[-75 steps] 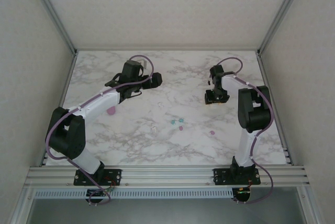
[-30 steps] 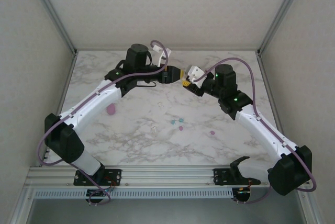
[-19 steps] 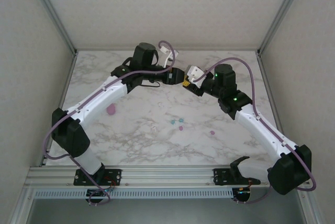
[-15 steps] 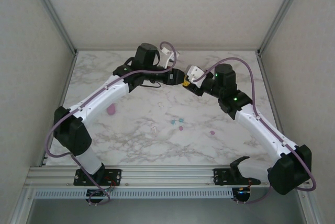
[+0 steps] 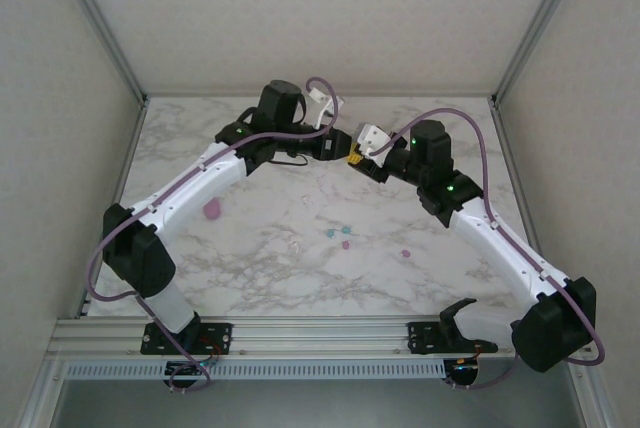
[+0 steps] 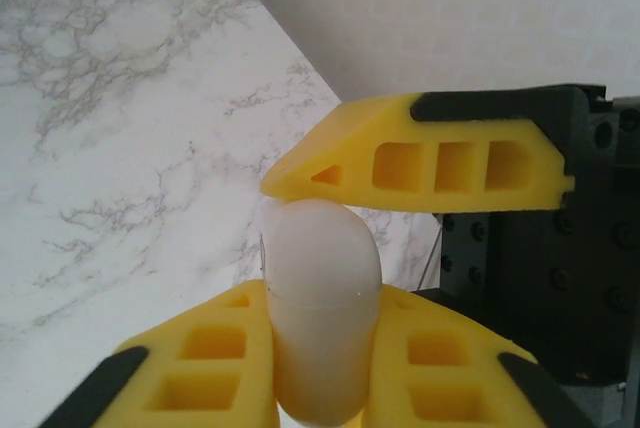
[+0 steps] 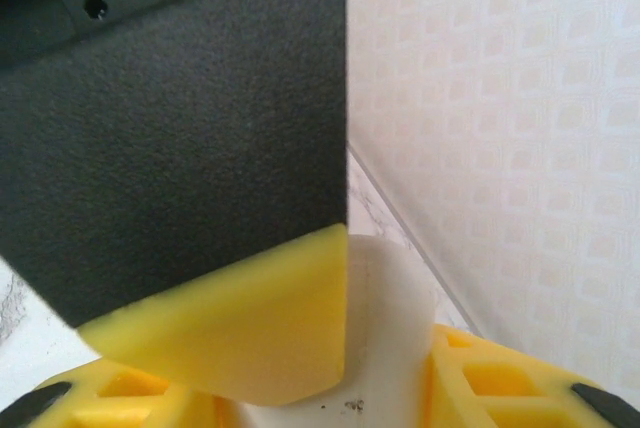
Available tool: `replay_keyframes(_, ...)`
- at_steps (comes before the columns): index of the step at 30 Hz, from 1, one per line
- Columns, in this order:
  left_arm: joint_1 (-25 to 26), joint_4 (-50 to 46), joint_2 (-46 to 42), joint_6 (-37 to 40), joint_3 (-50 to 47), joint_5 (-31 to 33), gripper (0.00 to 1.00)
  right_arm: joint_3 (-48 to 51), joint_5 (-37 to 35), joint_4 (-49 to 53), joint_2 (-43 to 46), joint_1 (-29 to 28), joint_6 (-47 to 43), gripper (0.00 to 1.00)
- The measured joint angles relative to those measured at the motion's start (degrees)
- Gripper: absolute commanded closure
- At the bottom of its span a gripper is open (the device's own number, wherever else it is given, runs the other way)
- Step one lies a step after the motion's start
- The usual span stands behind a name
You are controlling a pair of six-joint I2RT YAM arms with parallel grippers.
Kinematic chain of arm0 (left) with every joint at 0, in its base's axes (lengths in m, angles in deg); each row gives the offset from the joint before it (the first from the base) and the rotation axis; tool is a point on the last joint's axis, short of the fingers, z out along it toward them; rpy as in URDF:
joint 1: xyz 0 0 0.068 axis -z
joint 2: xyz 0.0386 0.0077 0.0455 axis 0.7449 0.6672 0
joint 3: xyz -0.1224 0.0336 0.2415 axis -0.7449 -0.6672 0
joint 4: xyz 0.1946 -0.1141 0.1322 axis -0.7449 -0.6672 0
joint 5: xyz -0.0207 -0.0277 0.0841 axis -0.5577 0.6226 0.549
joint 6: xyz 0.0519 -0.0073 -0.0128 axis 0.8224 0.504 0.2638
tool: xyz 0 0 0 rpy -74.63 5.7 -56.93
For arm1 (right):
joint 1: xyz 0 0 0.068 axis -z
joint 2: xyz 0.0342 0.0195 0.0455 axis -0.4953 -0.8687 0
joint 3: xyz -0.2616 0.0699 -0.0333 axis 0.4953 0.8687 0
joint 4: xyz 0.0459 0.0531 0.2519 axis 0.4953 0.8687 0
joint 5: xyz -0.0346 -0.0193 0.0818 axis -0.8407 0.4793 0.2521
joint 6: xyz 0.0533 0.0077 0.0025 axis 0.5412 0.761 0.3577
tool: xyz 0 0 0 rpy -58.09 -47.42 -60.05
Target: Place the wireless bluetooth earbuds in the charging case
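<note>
The grey-veined white marble table [image 5: 250, 278] was spanned by both arms, met above its far middle. The left gripper [image 5: 338, 147] was clamped on the white rounded plastic charging case [image 6: 318, 308], which was seen between its yellow pads. The right gripper [image 5: 362, 161] was closed on the same case from the opposite side. A pink rounded pebble-like case [image 5: 212, 210] was lying on the left, well apart. The tiny teal, pink and whitish plastic earbuds [image 5: 345, 244] were scattered loose near the table's middle, none inserted. Step judged: the case was held two-handed, probably for opening. Next, the lid would need to be pulled apart, then an earbud picked up.
</note>
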Motion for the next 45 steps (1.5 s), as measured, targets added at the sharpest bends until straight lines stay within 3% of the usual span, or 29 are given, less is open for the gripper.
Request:
replay_keyframes(4, 0.09, 1.25, -0.11, -0.59, -0.22, -0.35, 0.95, 1.09, 0.07, -1.73, 0.70, 0.52, 1.14, 0.43)
replay_keyframes(8, -0.22, 6.10, -1.42, -3.06, -3.65, -0.92, 0.96, 4.90, 4.17, -6.01, 3.76, 3.74, 4.22, 0.40)
replay_keyframes(21, -0.83, 13.77, -3.15, -8.28, -6.14, -5.55, 0.95, 6.80, 7.41, -11.39, 5.27, 4.76, 4.46, 0.44)
replay_keyframes(27, -0.83, 16.24, -3.17, -10.10, -6.93, -6.40, 0.95, 6.80, 7.30, -12.04, 5.25, 4.76, 3.02, 0.52)
replay_keyframes(36, -1.20, 16.28, -3.17, -10.40, -6.93, -6.86, 0.93, 6.67, 7.34, -12.66, 4.66, 4.76, 1.09, 0.51)
replay_keyframes(40, -1.31, 16.31, -3.17, -10.40, -6.93, -6.88, 0.91, 6.62, 7.37, -13.00, 4.46, 4.74, 0.90, 0.54)
replay_keyframes(45, -1.53, 16.28, -3.17, -10.34, -6.93, -6.91, 0.80, 6.32, 7.32, -13.05, 4.09, 4.61, 0.63, 0.59)
